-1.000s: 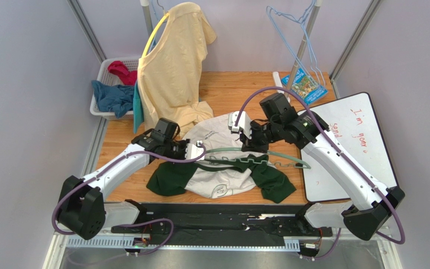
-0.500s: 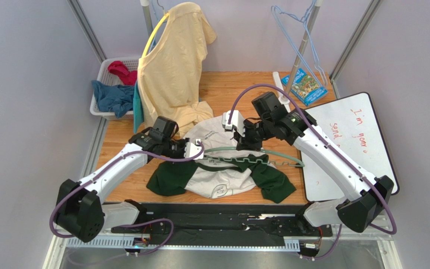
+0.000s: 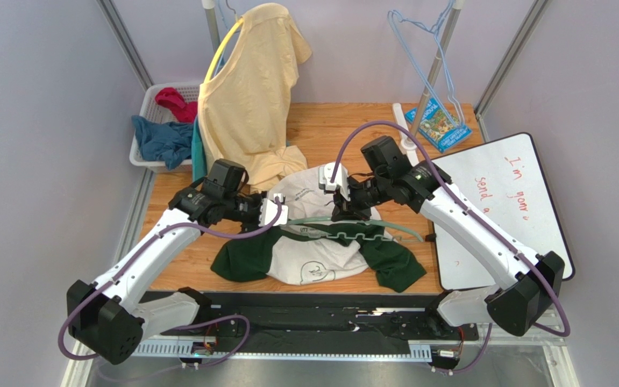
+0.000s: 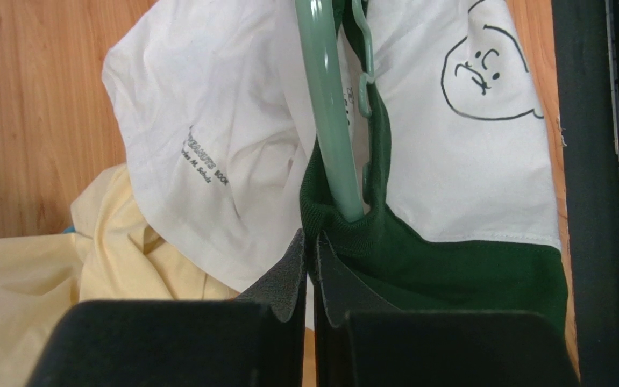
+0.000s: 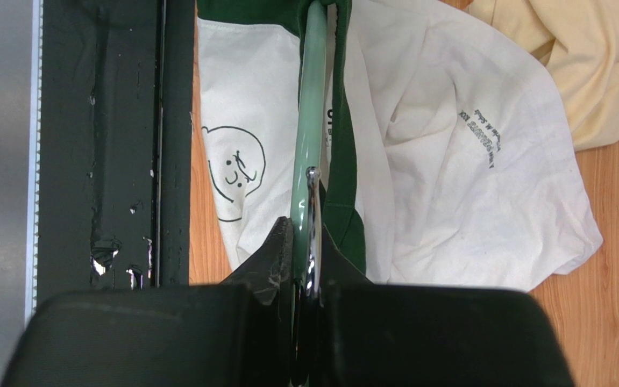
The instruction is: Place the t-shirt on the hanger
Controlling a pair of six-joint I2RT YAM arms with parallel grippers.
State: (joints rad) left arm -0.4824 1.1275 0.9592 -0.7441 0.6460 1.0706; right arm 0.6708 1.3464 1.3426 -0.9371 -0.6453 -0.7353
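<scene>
The t-shirt (image 3: 312, 256), white with dark green sleeves, lies crumpled on the wooden table between the arms. The pale green hanger (image 3: 354, 234) lies across it, its left arm tucked into the dark green collar. My left gripper (image 3: 282, 218) is shut on the collar edge (image 4: 345, 234), just where the hanger bar (image 4: 327, 121) enters the fabric. My right gripper (image 3: 341, 214) is shut on the hanger (image 5: 313, 105) near its metal hook stem (image 5: 312, 210). The white body and face print show below it in the right wrist view (image 5: 450, 161).
A pale yellow-tan shirt (image 3: 248, 97) hangs on a yellow hanger at the back, its hem touching the t-shirt. A white basket (image 3: 149, 103) of clothes stands back left. Light blue hangers (image 3: 425, 56), a booklet (image 3: 439, 121) and a whiteboard (image 3: 502, 210) are at the right. A black rail (image 3: 312, 310) runs along the near edge.
The left gripper has risen and the right one has moved left and a little down, carrying the collar and the hanger with them. The hanger's right end has moved left towards the shirt.
</scene>
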